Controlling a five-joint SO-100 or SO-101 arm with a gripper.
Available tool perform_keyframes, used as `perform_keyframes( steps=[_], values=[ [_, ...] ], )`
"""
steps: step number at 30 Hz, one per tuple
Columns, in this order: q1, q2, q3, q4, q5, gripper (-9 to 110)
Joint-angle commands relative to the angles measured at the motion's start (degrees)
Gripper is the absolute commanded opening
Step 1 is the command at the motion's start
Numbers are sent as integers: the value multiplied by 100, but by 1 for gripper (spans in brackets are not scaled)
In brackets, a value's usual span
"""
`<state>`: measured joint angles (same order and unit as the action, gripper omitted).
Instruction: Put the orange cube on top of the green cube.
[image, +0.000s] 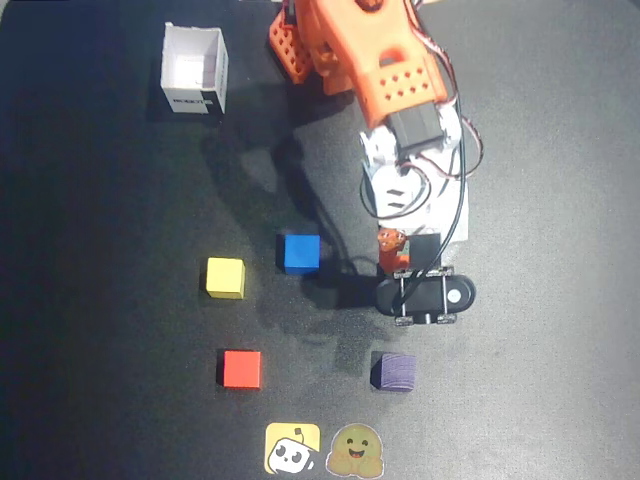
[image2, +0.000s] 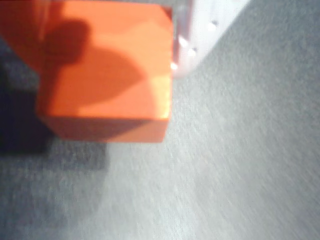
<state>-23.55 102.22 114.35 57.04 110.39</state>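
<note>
In the wrist view the orange cube (image2: 107, 75) fills the upper left, close and blurred. It sits between an orange finger (image2: 20, 35) on its left and a white finger (image2: 202, 30) on its right, and both touch it. My gripper (image2: 107, 50) is shut on the cube. In the overhead view only a small orange piece of the cube (image: 390, 241) shows under the arm, where the gripper (image: 395, 252) hangs right of the blue cube. The green cube is not visible in either view.
On the black mat lie a blue cube (image: 300, 252), a yellow cube (image: 225, 277), a red cube (image: 241, 368) and a dark purple cube (image: 393, 371). A white open box (image: 194, 70) stands at the back left. Two stickers (image: 292, 448) lie at the front edge.
</note>
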Motion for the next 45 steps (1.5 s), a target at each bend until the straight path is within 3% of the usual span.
perform_keyframes(
  steps=[1,16,26,45],
  values=[
    [114,35,-105,-141,35,7],
    [308,229,378,-791,-26,7],
    [237,668,598,-35,-360,7],
    [0,642,914,-158,-466,7]
  ],
)
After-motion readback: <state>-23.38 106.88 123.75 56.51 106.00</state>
